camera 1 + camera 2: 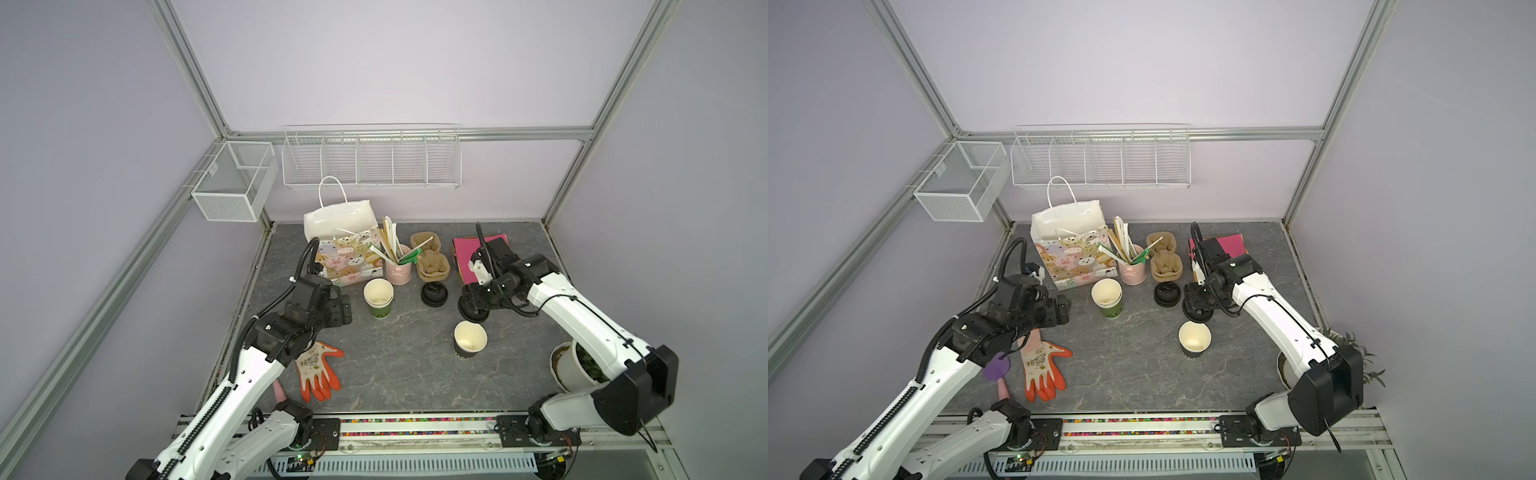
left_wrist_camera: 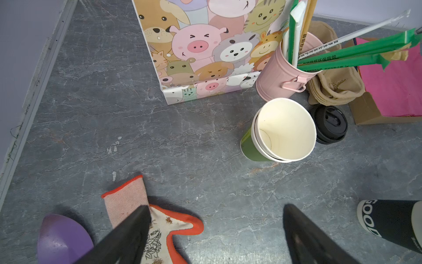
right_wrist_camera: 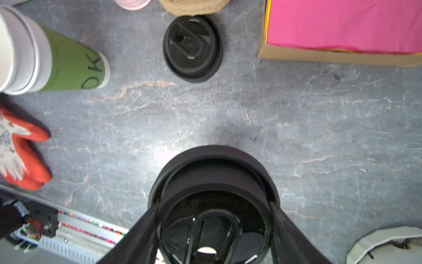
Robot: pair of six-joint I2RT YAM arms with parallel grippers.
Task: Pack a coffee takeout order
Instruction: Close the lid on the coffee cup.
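table (image 1: 395,374): grey, stone-patterned; every loose item below stands or lies on it.

paper bag (image 1: 349,259): white with cartoon-animal print, upright, mouth open, at the back left of the table. one cord handle stands up, the other droops over the printed front.

left gripper (image 2: 215,208): jaws wide apart with nothing between them. it hovers above the table in front of the bag's near corner, to the left of the green cups.

right gripper (image 3: 214,205): jaws spread to a lid's width and clamped on a black lid (image 3: 214,178), one finger against each side of its rim. the lid is just behind the black cup, not over it. it is clear of the table.

pink sheet (image 3: 342,22): lies flat on a cardboard box (image 2: 365,112) at the back right, partly hidden by the right wrist in both top views.

cup carrier (image 1: 430,262): brown pulp, between the pink bucket and the box.

glove (image 1: 318,370): orange and white, flat at the front left, partly under the left arm.

pink bucket (image 1: 398,272): just beside the bag, holding wrapped sticks.

green cups (image 1: 378,297): nested, upright, open, in front of the bucket.

black cup (image 1: 469,343): upright, open, standing alone.

spare lid (image 1: 434,294): flat on the table, in front of the carrier.
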